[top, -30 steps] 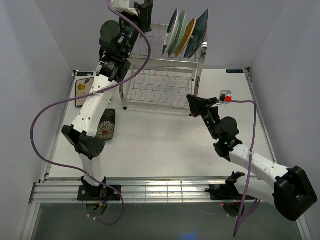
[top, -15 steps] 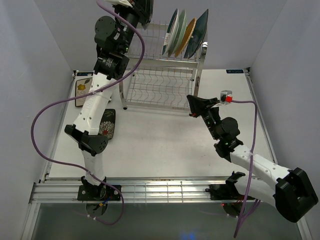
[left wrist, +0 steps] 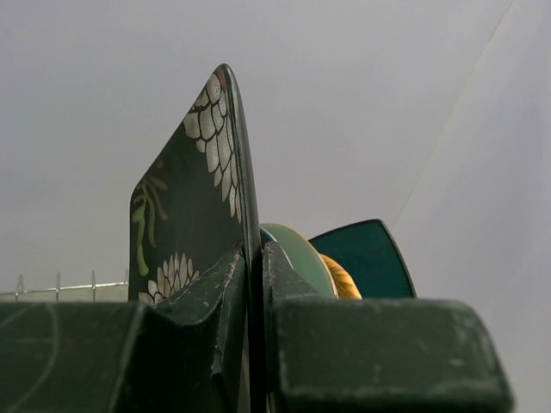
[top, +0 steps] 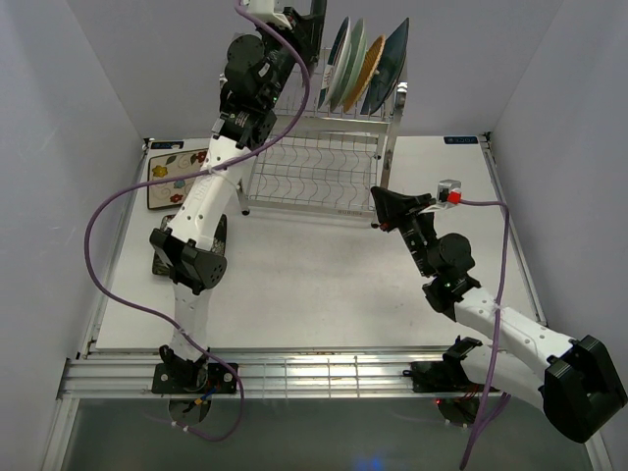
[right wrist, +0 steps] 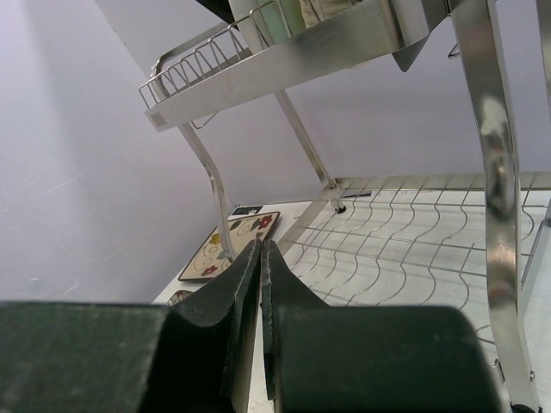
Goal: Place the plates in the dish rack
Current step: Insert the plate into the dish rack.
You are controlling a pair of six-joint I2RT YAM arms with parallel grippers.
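The white table [top: 314, 285] carries the dish rack [top: 314, 182] at back and a cream floral plate [top: 169, 182] far left.

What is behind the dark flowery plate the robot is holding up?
Behind the dark plate in the left gripper peek a green plate, an orange plate and a teal plate. Their lower parts are hidden.

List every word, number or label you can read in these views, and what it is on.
No text is readable in any view.
Blue sticker at the table far edge: too small to read.
Dark sticker beside the cream floral plate: too small to read.
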